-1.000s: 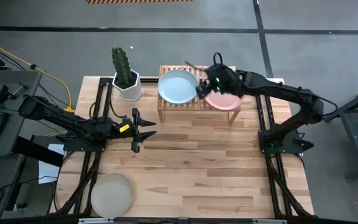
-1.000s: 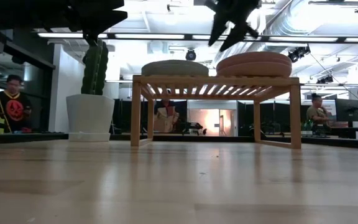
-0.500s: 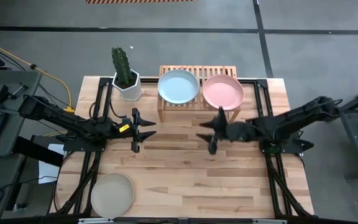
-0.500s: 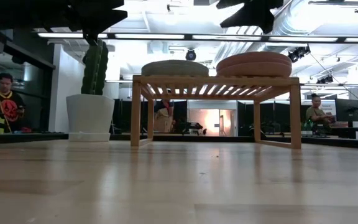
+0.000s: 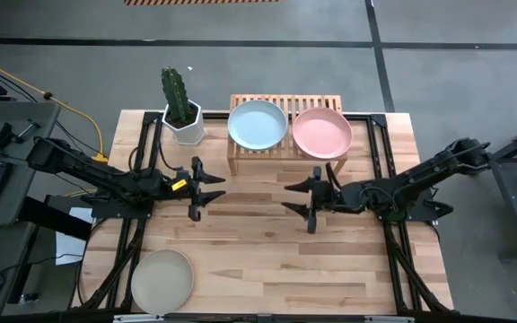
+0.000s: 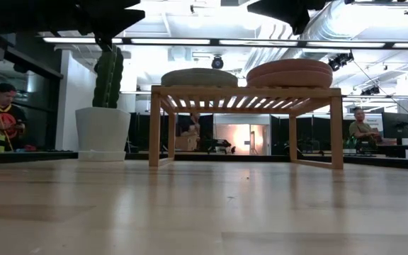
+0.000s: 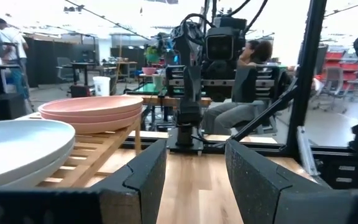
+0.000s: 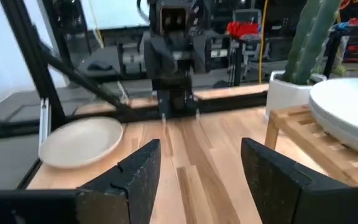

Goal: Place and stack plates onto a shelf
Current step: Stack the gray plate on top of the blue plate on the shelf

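The light wood shelf [image 5: 283, 154] stands at the table's far edge. On its slatted top lie a pale blue plate [image 5: 258, 124] to the left and a stack of pink plates [image 5: 322, 133] to the right; the low view shows both piles [image 6: 199, 76] [image 6: 290, 72] on the shelf [image 6: 246, 95]. A beige plate [image 5: 162, 278] lies flat near the table's near left corner. My left gripper [image 5: 212, 187] hovers open at mid-table left, pointing right. My right gripper [image 5: 295, 195] hovers open in front of the shelf, pointing left. Each touches nothing.
A white hexagonal pot with a cactus [image 5: 183, 115] stands just left of the shelf. Black arm frames run along both table sides [image 5: 139, 224] [image 5: 393, 242]. Bare wood lies between the two grippers and toward the near edge. People sit in the room beyond the table.
My right gripper has left the shelf top beside the pink stack, swung toward the near edge and down to mid-table, and turned to point toward the table's left. The plates on the shelf have stayed where they were.
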### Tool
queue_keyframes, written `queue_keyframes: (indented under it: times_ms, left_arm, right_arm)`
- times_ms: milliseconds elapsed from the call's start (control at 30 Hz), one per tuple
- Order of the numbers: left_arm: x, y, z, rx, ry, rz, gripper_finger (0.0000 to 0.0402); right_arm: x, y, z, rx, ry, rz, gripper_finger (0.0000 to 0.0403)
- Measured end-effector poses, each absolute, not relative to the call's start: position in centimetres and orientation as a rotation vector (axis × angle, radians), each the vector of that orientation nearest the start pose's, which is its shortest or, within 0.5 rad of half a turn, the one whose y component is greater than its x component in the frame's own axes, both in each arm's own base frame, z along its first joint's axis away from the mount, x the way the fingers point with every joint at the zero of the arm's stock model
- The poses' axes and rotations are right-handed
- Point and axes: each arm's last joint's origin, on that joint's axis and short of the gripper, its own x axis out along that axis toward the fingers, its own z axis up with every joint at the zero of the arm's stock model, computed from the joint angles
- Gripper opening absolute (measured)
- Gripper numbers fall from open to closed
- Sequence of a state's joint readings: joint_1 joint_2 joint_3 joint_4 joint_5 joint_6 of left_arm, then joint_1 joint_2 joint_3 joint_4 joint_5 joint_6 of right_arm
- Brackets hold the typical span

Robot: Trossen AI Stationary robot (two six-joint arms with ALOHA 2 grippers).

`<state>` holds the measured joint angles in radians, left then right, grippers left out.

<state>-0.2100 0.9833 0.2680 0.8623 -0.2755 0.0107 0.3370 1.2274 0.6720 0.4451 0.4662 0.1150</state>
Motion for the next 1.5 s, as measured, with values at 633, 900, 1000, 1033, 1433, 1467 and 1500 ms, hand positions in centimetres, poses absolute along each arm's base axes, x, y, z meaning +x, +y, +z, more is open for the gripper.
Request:
queue_keyframes:
  times_ms: [633,900,1000,1033,1433,1467,1500]
  left_arm:
    - [19.9,-14.3,22.5,-0.264,0.9,-0.433,0.0154]
    - [19.1,-17.8,18.1,-0.02,1.182,-0.463,0.0154]
    - [19.2,-18.0,17.6,0.075,1.211,-0.442,0.0154]
    - [19.2,-18.1,17.5,0.102,1.214,-0.442,0.0154]
    - [19.1,-18.1,16.8,0.189,1.245,-0.508,0.0154]
    - [19.1,-18.2,16.8,0.186,1.249,-0.514,0.0154]
    - [19.0,-18.2,16.8,0.186,1.25,-0.518,0.0154]
  right_arm:
    - [25.3,7.6,25.8,0.066,0.146,-0.121,0.0206]
    - [25.3,7.6,25.8,0.092,0.144,-0.121,0.0206]
    - [25.3,7.6,25.8,0.088,0.144,-0.121,0.0206]
    - [25.3,7.6,25.8,0.087,0.145,-0.122,0.0206]
    - [25.3,7.5,25.8,0.058,0.149,-0.125,0.0206]
    - [25.3,7.5,25.7,0.057,0.15,-0.125,0.0206]
    - [25.3,7.4,25.7,0.056,0.153,-0.126,0.0206]
